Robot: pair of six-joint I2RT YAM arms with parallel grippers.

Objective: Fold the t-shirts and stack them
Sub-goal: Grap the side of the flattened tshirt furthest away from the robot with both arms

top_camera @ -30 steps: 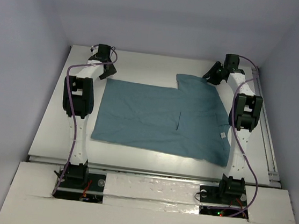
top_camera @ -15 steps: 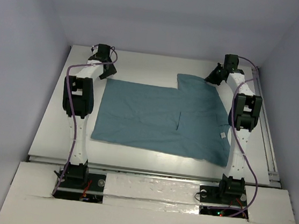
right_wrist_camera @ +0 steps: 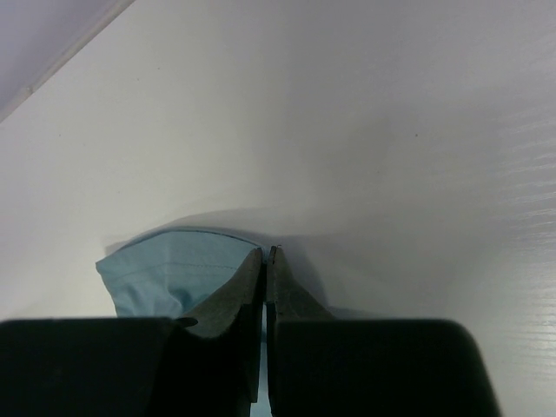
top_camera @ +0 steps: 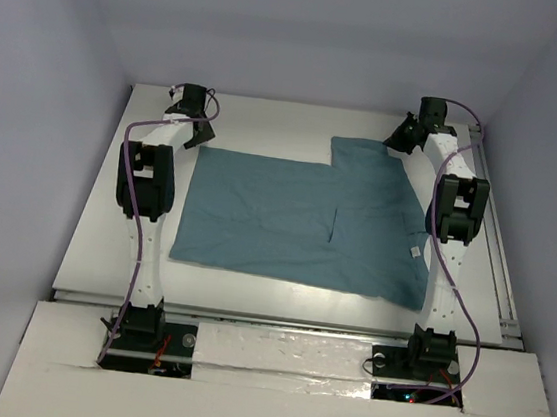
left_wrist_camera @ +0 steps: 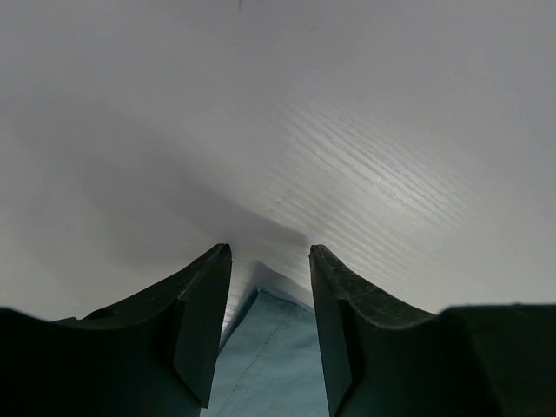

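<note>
The teal-blue t-shirt (top_camera: pixel 303 216) lies spread flat on the white table, its white label (top_camera: pixel 413 251) near the right edge. My left gripper (top_camera: pixel 198 136) is open at the shirt's far left corner; in the left wrist view that corner (left_wrist_camera: pixel 269 360) lies between the two fingers, below the gripper (left_wrist_camera: pixel 269 254). My right gripper (top_camera: pixel 399 140) is shut on the shirt's far right corner; in the right wrist view the cloth (right_wrist_camera: pixel 169 274) bunches left of the closed gripper (right_wrist_camera: pixel 267 253).
The table's far strip (top_camera: pixel 299 118) is bare white up to the back wall. A rail (top_camera: pixel 499 264) runs along the table's right edge. Grey walls close in left, right and behind.
My right gripper has shifted slightly towards the far side with the shirt corner in it. The left gripper has barely moved.
</note>
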